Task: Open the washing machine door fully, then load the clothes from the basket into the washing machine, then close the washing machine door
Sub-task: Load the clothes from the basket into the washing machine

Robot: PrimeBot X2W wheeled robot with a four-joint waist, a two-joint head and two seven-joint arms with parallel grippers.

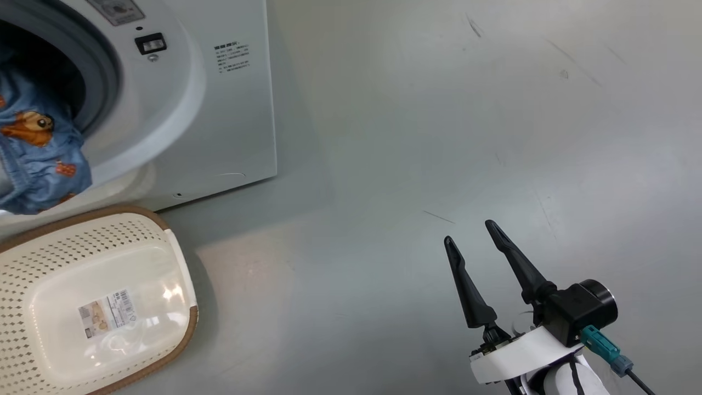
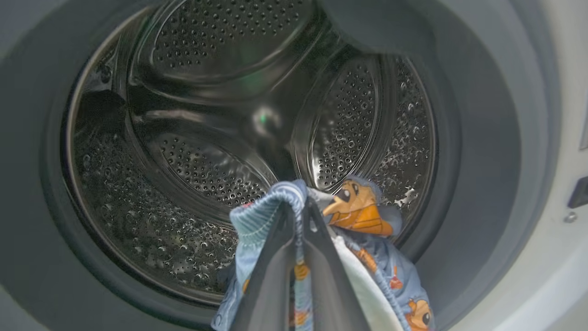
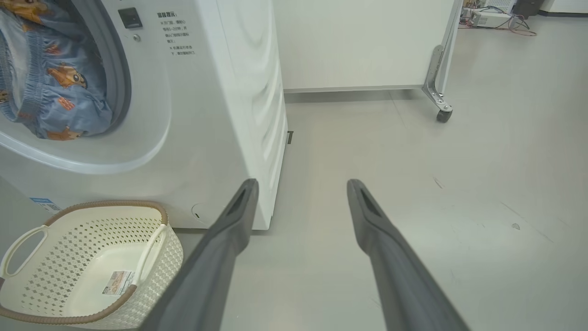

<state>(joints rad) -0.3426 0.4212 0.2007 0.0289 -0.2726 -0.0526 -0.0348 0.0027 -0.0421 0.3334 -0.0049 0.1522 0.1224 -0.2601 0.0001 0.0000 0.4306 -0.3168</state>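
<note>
Light blue clothes point(image 1: 38, 148) printed with orange-brown figures hang at the mouth of the white washing machine point(image 1: 219, 109). In the left wrist view my left gripper point(image 2: 298, 207) is shut on these clothes point(image 2: 363, 216), held just in front of the steel drum point(image 2: 206, 138). The clothes point(image 3: 59, 87) also drape over the grey gasket in the right wrist view. The cream basket point(image 1: 93, 302) with a brown rim stands on the floor below the opening, with just a barcode sticker inside; it is also the basket point(image 3: 87, 266) at lower left. My right gripper point(image 1: 467, 232) is open over bare floor, gripper point(image 3: 301, 184) holding nothing. The washing machine door is out of view.
Grey floor point(image 1: 466, 109) spreads to the right of the machine. In the right wrist view a white panel on a castor point(image 3: 443, 115) stands behind the machine, with cables and equipment point(image 3: 496, 16) on the floor far back.
</note>
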